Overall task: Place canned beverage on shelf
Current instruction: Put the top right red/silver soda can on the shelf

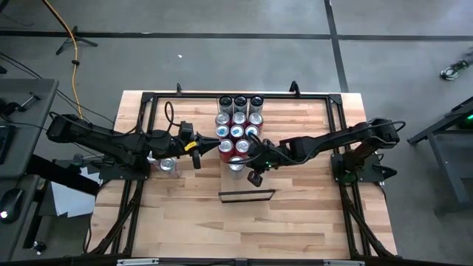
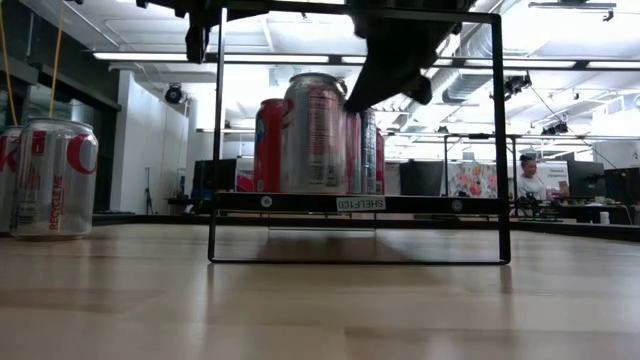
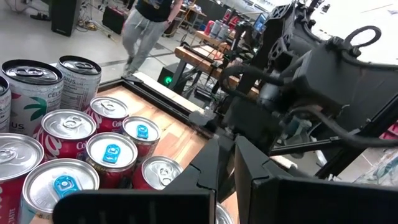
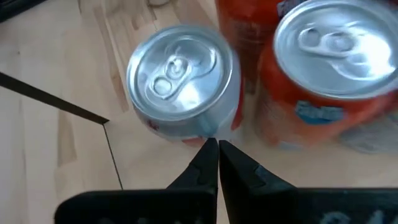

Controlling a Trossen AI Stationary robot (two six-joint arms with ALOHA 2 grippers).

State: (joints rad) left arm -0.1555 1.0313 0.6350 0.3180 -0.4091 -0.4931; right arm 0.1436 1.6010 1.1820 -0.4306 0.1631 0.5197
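The shelf [image 2: 355, 203] is a raised pale board in a thin black frame, and its near end [image 1: 246, 195] shows in the high view. Several cans [image 1: 238, 122] stand packed on it. The nearest one is a silver-topped can [image 4: 180, 78] with a red and silver wall [image 2: 312, 130]. My right gripper [image 4: 217, 149] is shut and slants down at that can's near right side [image 1: 255, 164]. My left gripper [image 3: 229, 152] is shut and level, left of the cans [image 1: 196, 144], with nothing in it. Two silver and red cans stand together on the tabletop [image 2: 52, 178]. My right gripper's shut fingertips [image 4: 210, 148] meet the silver-topped can's side wall just under its rim [image 4: 202, 132]. They come slanting down from the near right. The can stands upright on the shelf at the front of the cluster.
A black tube frame [image 1: 148, 100] runs round the butcher-block tabletop [image 1: 192, 222], which has bare wood toward its near edge. An orange can [image 4: 323, 81] stands right beside the touched can. People show in the room beyond the table [image 3: 146, 25], [image 2: 527, 180].
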